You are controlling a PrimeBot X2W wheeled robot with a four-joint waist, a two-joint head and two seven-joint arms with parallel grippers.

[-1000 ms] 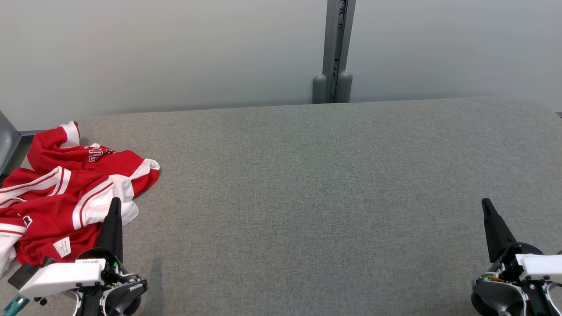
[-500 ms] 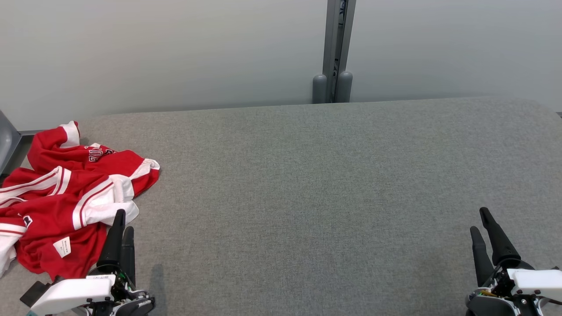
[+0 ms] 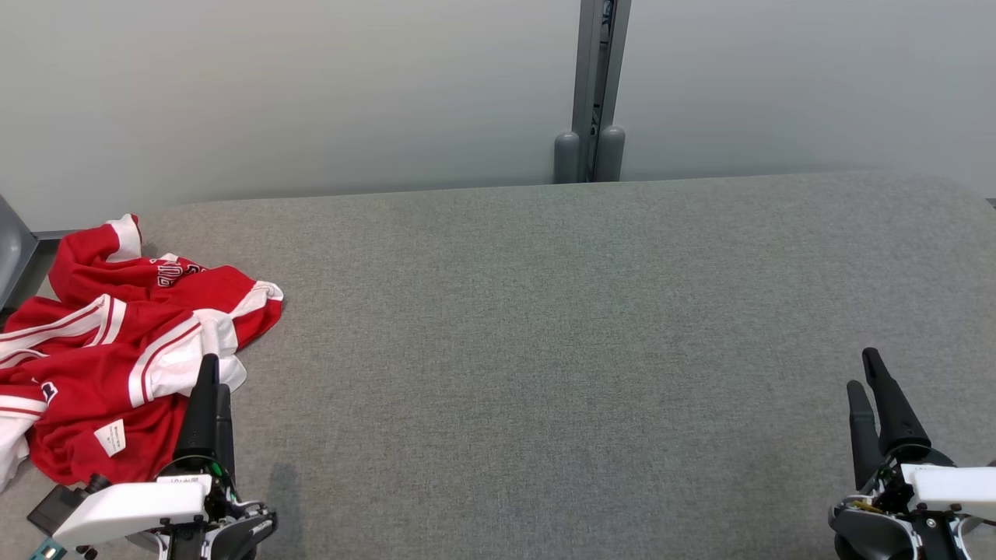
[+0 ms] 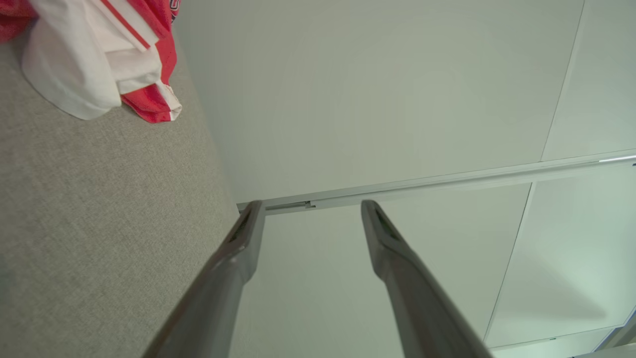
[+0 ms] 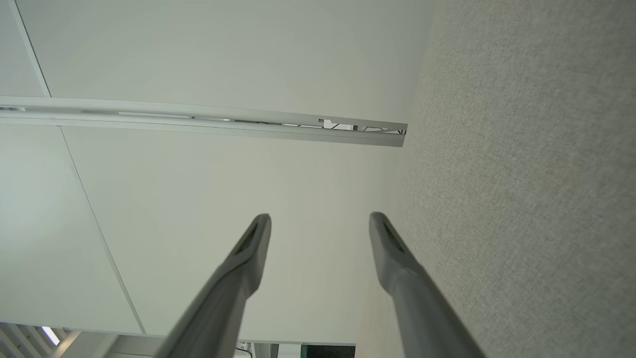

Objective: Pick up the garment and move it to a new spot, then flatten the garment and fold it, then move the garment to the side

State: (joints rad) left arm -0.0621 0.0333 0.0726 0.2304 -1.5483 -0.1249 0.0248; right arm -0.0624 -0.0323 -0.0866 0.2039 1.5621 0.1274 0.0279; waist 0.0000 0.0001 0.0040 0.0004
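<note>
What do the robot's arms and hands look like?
The left gripper and right gripper each have two long, dark grey fingers that narrow to rounded tips. Behind the fingers sit boxy white covers over black and silver metal parts.

Left gripper (image 3: 215,379): lower left of head view, two long dark fingers (image 3: 204,412) pointing almost straight up the view, spread apart; gap plain in left wrist view. White left wrist housing (image 3: 124,504) lies sideways behind it. Right gripper (image 3: 862,370): lower right, fingers likewise parted, tips leaning slightly leftward. White right wrist housing (image 3: 951,482) at frame edge.
</note>
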